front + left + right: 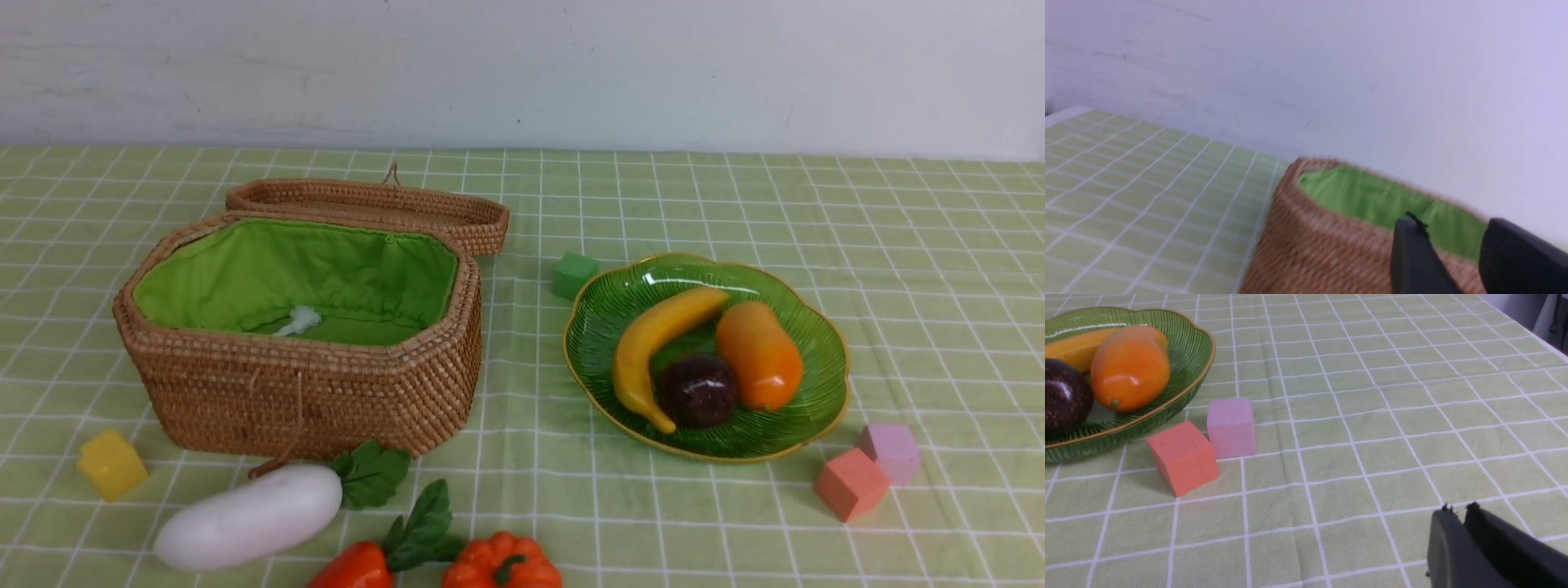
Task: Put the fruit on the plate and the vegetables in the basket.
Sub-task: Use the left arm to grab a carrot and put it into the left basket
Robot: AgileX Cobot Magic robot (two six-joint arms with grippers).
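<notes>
The banana (pixel 653 343), the mango (pixel 759 355) and the dark mangosteen (pixel 698 390) all lie on the green plate (pixel 816 425), right of centre. The wicker basket (pixel 310 392) stands open at the left, its lid (pixel 367 204) laid back behind it. Before the basket, on the cloth, lie the white radish (pixel 249 514), the carrot (pixel 351 567) and the pumpkin (pixel 502 563). No arm shows in the front view. My left gripper (pixel 1453 223) is open and empty, well short of the basket (pixel 1310 245). My right gripper (pixel 1457 507) is shut and empty over bare cloth, well off from the plate (pixel 1180 396).
Small cubes lie about: yellow (pixel 112 464) left of the basket, green (pixel 574 274) between basket and plate, salmon (pixel 851 483) and lilac (pixel 890 451) by the plate's near right edge. A small white tuft (pixel 298 320) lies on the basket lining. A wall stands behind the table.
</notes>
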